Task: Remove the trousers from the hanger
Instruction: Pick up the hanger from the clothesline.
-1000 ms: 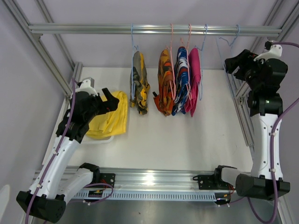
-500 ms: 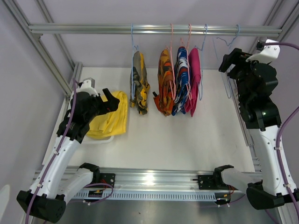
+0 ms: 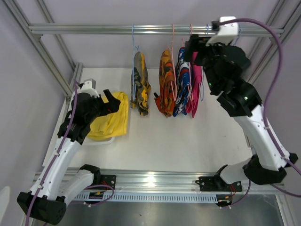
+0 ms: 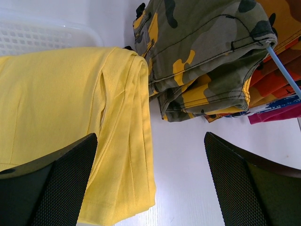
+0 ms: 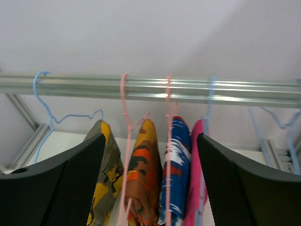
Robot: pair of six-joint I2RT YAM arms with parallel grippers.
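Note:
Four trousers hang on wire hangers from the metal rail (image 3: 94, 29): camouflage (image 3: 139, 82), orange patterned (image 3: 166, 82), blue-red-white (image 3: 182, 77) and magenta (image 3: 195, 84). The yellow trousers (image 3: 115, 120) lie flat at the left, partly on a white basket (image 3: 101, 140). My left gripper (image 3: 114, 102) is open and empty just above the yellow trousers (image 4: 70, 117), with the camouflage pair (image 4: 202, 61) ahead of it. My right gripper (image 3: 192, 49) is open and empty, high by the rail (image 5: 94, 87). It faces the orange (image 5: 143, 174), blue-red-white (image 5: 178, 160) and magenta (image 5: 196, 179) pairs.
An empty blue hanger (image 3: 235, 40) hangs on the rail to the right of my right arm. Frame posts stand at the left (image 3: 42, 56) and right (image 3: 275, 28) of the white table (image 3: 178, 136). The basket's rim (image 4: 42, 35) shows behind the yellow cloth.
My right arm has swung left from the right frame post to the rail, in front of the hanging trousers. The left arm and the garments have not moved.

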